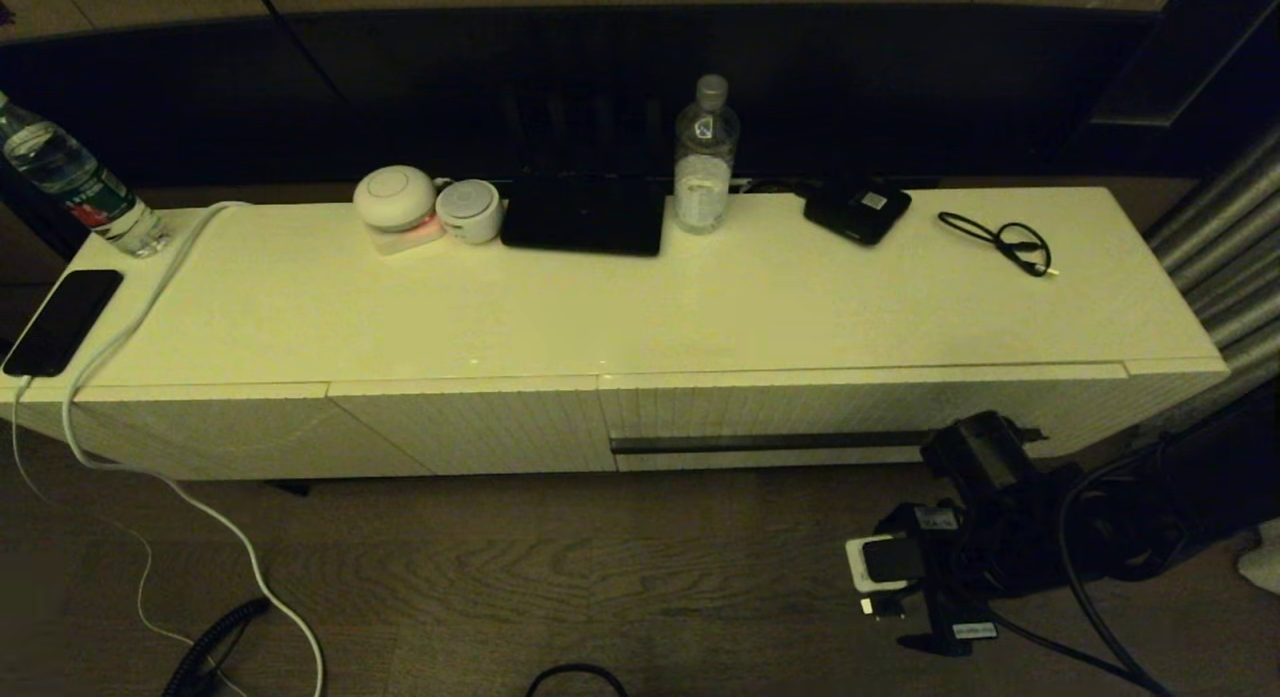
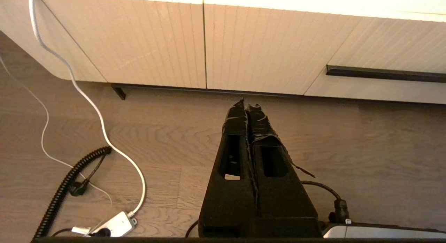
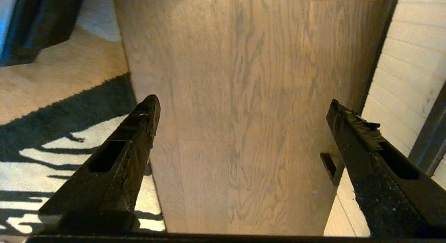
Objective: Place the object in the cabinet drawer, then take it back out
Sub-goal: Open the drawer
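Note:
The object, a flat black rectangular item [image 1: 585, 215], lies at the back of the cabinet top, between a white round device and a water bottle. The cabinet drawer [image 1: 860, 409] is closed; its dark slot handle [image 1: 770, 443] runs along the ribbed front. My right gripper [image 1: 985, 445] hangs open at the right end of that slot, holding nothing. In the right wrist view, the right gripper [image 3: 244, 103] spans bare floor, one finger beside the ribbed drawer front [image 3: 411, 75]. My left gripper [image 2: 246, 105] is shut and empty over the floor, left of the slot handle [image 2: 383, 74].
On the cabinet top are two water bottles [image 1: 705, 157] [image 1: 75, 182], a phone [image 1: 62, 320] on a white cable [image 1: 150, 307], white round devices [image 1: 398, 202], a small black box [image 1: 857, 210] and a looped black cable [image 1: 1005, 239]. A power strip [image 2: 116, 225] and cables lie on the floor.

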Robot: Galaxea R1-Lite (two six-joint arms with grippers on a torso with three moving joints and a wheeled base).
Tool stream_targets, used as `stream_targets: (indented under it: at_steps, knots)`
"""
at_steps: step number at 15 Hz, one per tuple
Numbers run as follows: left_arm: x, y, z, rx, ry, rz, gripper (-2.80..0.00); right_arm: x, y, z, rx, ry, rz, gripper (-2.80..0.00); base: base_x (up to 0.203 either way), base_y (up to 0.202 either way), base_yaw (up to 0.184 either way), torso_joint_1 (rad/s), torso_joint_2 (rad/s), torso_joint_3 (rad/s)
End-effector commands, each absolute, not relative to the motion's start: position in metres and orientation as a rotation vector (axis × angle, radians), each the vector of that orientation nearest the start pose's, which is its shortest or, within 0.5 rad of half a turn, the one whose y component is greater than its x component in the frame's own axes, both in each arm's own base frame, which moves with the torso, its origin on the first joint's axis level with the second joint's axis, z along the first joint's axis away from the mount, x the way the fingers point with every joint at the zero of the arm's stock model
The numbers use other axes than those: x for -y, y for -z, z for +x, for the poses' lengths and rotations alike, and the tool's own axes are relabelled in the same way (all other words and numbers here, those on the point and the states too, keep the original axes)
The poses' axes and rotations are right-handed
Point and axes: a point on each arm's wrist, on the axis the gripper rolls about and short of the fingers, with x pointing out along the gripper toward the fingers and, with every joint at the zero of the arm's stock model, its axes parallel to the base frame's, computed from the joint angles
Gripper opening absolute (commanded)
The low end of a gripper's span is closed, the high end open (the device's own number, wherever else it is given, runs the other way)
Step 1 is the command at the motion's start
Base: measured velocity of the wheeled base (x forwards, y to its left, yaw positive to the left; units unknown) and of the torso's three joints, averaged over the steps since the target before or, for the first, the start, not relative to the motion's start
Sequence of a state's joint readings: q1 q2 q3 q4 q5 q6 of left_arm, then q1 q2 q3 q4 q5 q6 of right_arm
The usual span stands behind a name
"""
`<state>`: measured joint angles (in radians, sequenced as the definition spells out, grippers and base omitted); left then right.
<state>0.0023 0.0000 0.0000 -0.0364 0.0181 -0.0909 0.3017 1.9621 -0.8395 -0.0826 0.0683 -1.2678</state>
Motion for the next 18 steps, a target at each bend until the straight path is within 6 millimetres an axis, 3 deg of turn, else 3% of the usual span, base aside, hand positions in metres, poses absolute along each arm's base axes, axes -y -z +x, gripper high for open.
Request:
stream_targets:
  at_steps: [1,8,18]
  knots:
    - [0.000,-0.079,-0.023,0.039,-0.020,-0.092,-2.80,-0.094,-0.063,0.303,-0.682,-0.951,-1.257,0.00,0.000,0.000,0.000,0.000,0.00,0.000]
    - [0.000,-0.079,-0.023,0.039,-0.020,-0.092,-2.80,-0.094,-0.069,0.308,-0.655,-0.928,-1.291,0.00,0.000,0.000,0.000,0.000,0.00,0.000]
    - [0.000,-0.079,-0.023,0.039,-0.020,-0.092,-2.80,-0.085,-0.065,0.335,-0.666,-0.868,-1.298,0.00,0.000,0.000,0.000,0.000,0.00,0.000]
